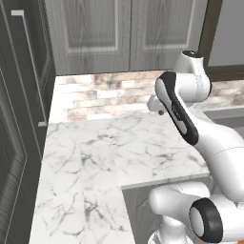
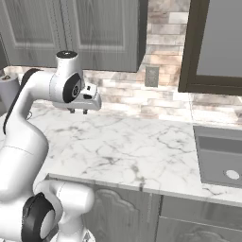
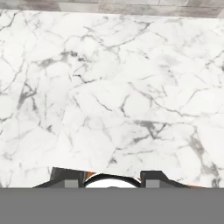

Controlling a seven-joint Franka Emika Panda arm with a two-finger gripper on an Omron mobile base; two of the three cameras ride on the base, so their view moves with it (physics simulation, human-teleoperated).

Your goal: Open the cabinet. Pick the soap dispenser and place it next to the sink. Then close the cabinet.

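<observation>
Between dark finger tips at bottom of hand view: gripper [image 3: 113,178] empty, white curved shape showing, orange slivers either side. Soap dispenser: probably light, stiff plastic, smooth enough to slip; best gripped across the body below the pump, kept upright. Beyond, marble countertop [image 3: 113,96]. Farther, right of right base view: sink [image 2: 220,160], just a drain [image 2: 231,175] inside. Upper left: cabinet [image 2: 104,33], doors seemingly shut, contents hidden.
</observation>
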